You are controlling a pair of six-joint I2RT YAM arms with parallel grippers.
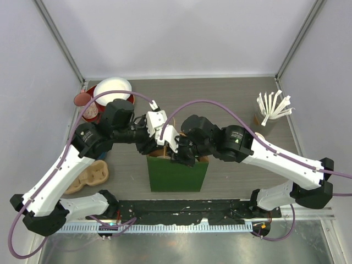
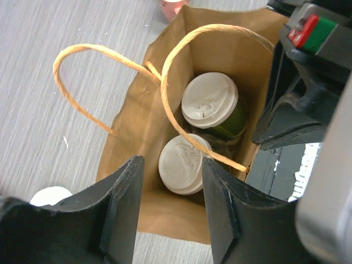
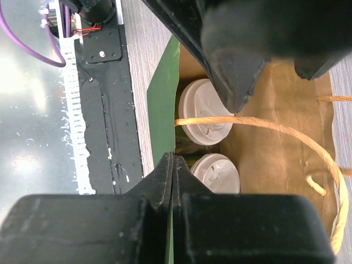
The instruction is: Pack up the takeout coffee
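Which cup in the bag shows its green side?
The cup farther from the left pincer: green shows under its lid. The nearer cup shows only white lid.

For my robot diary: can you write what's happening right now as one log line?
cups: both lidded, inside bag | left gripper: open, empty, above bag | right gripper: shut on bag edge

My overhead camera looks steeply down across the whole table (image 1: 231, 93) from the near edge. Both wrist cameras peer closely down into the open paper bag (image 2: 137, 165) (from opposing sides), sharing its two white-lidded cups (image 2: 209, 102).
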